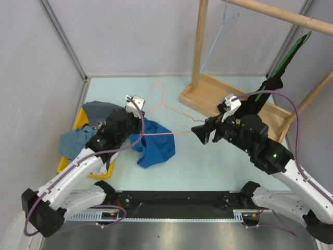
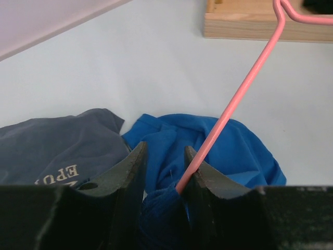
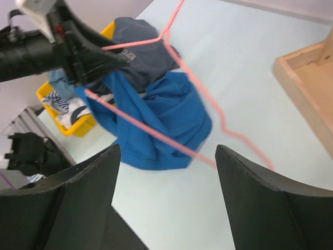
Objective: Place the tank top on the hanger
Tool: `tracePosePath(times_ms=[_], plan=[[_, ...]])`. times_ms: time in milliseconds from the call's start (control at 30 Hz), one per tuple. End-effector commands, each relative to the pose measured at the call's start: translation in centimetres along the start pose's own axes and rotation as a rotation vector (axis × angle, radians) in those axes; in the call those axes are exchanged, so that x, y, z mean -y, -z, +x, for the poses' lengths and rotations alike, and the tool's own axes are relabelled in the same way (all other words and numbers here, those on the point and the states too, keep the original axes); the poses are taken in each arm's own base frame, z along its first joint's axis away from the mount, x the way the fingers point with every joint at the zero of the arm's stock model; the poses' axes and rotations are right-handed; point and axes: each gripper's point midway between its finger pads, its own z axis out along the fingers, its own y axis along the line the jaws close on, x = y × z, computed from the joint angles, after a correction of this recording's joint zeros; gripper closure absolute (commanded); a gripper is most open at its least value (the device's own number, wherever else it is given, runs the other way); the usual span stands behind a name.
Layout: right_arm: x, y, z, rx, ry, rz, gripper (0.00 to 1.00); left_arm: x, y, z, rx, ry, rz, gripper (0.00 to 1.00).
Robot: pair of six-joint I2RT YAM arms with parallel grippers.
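Observation:
The royal-blue tank top lies bunched on the table left of centre. It also shows in the left wrist view and the right wrist view. The pink wire hanger lies over it, hook toward the back wall. My left gripper is at the hanger's left corner. Its jaws are shut on a bunch of blue fabric, with the pink wire against the right finger. My right gripper hovers wide open and empty at the hanger's right corner.
A yellow bin at the left holds a dark grey printed shirt and a teal garment. A wooden rack stands at the back right, with a light blue hanger and a green hanger with black cloth.

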Motion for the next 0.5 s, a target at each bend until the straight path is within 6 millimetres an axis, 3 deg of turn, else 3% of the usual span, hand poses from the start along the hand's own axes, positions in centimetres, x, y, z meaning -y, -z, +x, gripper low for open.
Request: tracePosePath(times_ms=[0,67,100,167,200,267,433,467], plan=[[-2.0,-0.4,2.9,-0.043,-0.109,-0.018,0.22,-2.1,-0.6,-4.4,0.091,0.039,-0.131,1.00],[-3.7,-1.3,4.5,-0.055,-0.145,-0.072,0.26,-2.2,-0.9,-4.2,0.082,0.046,-0.139,1.00],[-4.9,-1.8,7.0,-0.107,-0.177,-0.105,0.27,-2.2,-1.0,-4.1,0.079,0.055,-0.143,1.00],[-6.9,-3.0,8.4,-0.124,-0.222,-0.166,0.32,-2.4,-0.8,-4.0,0.079,0.057,-0.154,1.00],[-8.1,-3.1,10.5,-0.171,-0.265,-0.198,0.32,-2.6,-0.7,-3.9,0.080,0.056,-0.166,1.00],[-10.2,-3.9,11.1,-0.162,-0.310,-0.263,0.35,-2.9,-0.3,-4.0,0.089,0.054,-0.176,1.00],[-15.0,-5.9,15.6,-0.225,-0.384,-0.292,0.36,-3.0,0.2,-3.8,0.098,0.054,-0.178,1.00],[-15.7,-6.4,15.2,-0.195,-0.411,-0.304,0.35,-3.0,0.4,-3.8,0.101,0.054,-0.178,1.00]])
